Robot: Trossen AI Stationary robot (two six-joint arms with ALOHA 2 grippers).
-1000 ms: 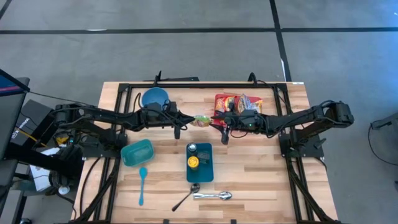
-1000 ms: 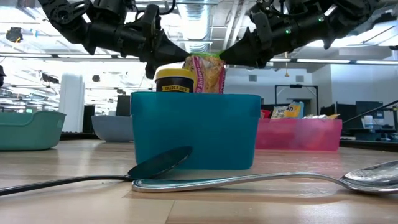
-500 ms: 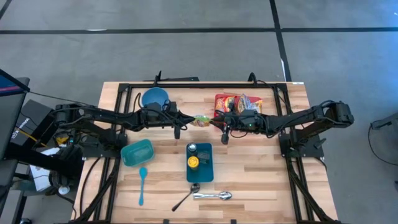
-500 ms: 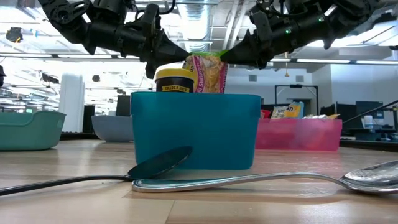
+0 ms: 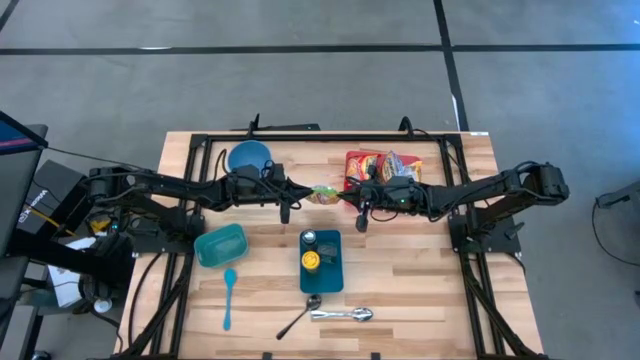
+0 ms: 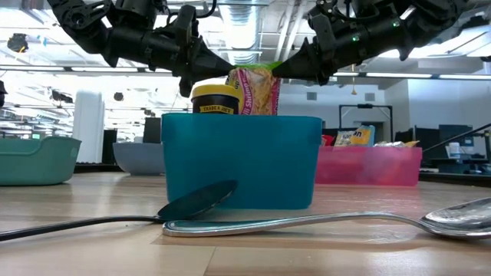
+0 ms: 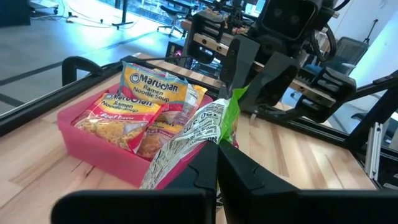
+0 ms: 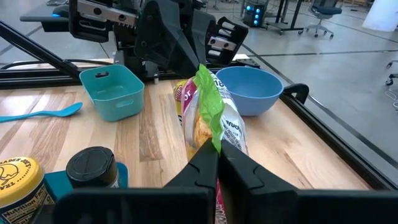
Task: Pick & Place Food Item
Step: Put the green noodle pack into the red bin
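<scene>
A small snack packet (image 5: 323, 193), white and pink with a green end, hangs in the air between my two grippers above the middle of the table. My left gripper (image 5: 291, 196) reaches in level from the table's left and is shut on the left corner of the packet's green end. My right gripper (image 5: 349, 196) reaches in level from the table's right and is shut on the right corner of the packet's green end. In the low view the packet (image 6: 257, 90) shows high above a blue bin (image 6: 240, 161). My left gripper pinches the left corner of the packet's green sealed end (image 7: 186, 144) between its two fingers, coming level from the table's left. The packet is lifted clear of the table and stretches away toward the other gripper. My right gripper pinches the packet's green sealed end (image 8: 210, 127) between its two fingers, coming level from the table's right. The packet stands on edge in the hold, clear of the table.
A pink bin (image 5: 352, 170) of ramen packets stands far right of the packet, a blue bowl (image 5: 249, 157) far left. A small teal bin (image 5: 220, 245), a blue spoon (image 5: 229, 297), the blue bin's rim (image 5: 337, 262) around two jars, and metal spoons (image 5: 340, 314) lie nearer.
My right gripper has shut on the packet's green end; it stood open around that end a second ago. The packet and both arms have stayed where they were.
</scene>
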